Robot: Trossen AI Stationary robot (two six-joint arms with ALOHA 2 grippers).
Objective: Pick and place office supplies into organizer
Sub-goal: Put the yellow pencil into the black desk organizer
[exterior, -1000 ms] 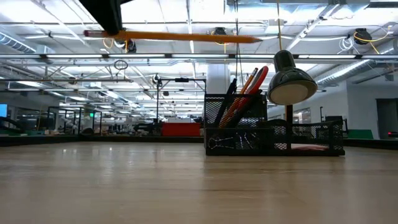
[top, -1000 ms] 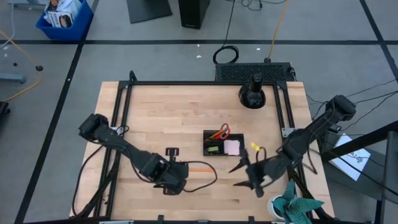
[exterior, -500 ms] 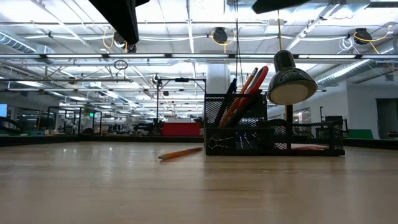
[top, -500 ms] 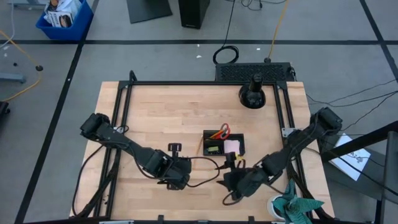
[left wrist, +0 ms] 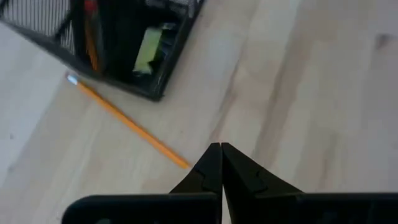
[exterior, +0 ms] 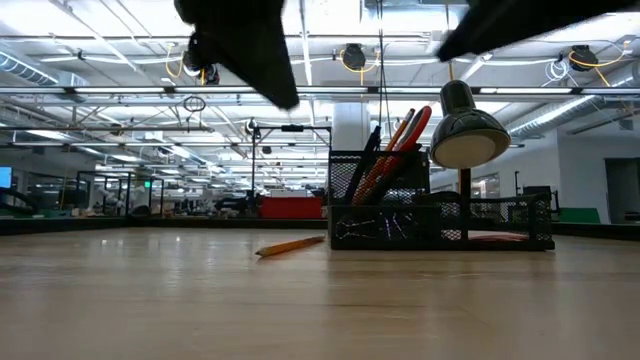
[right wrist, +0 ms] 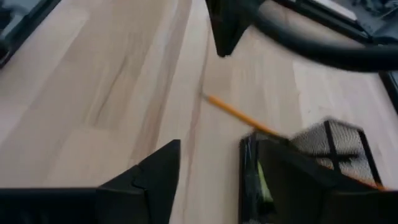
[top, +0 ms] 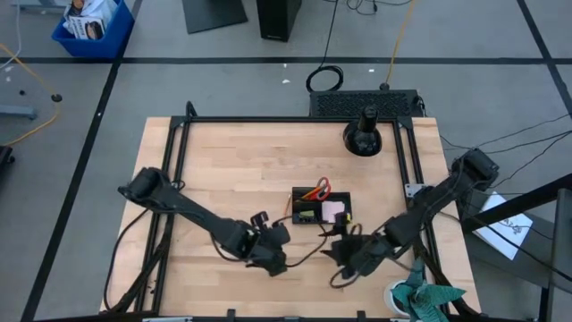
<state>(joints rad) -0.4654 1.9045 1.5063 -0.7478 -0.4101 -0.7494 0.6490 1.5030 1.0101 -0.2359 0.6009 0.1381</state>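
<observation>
The black mesh organizer stands right of the table's middle. It holds red-handled scissors, orange pencils, pens, a yellow item and a pink pad. One orange pencil lies flat on the table beside the organizer's left wall. My left gripper is shut and empty. It hovers near-left of the organizer, its tips just short of the pencil's end. My right gripper is open and empty, hovering near the organizer's near side.
A round black domed lamp stands at the far right. A teal paper plant in a white cup sits at the near right corner, close to my right arm. Black cables loop between the two grippers. Bare wood lies left of and beyond the organizer.
My left gripper had the pencil lifted level above the table, then let it go. The pencil fell and now lies on the table beside the organizer. The left gripper then moved right toward the organizer. The right gripper moved left, toward the organizer's near side.
</observation>
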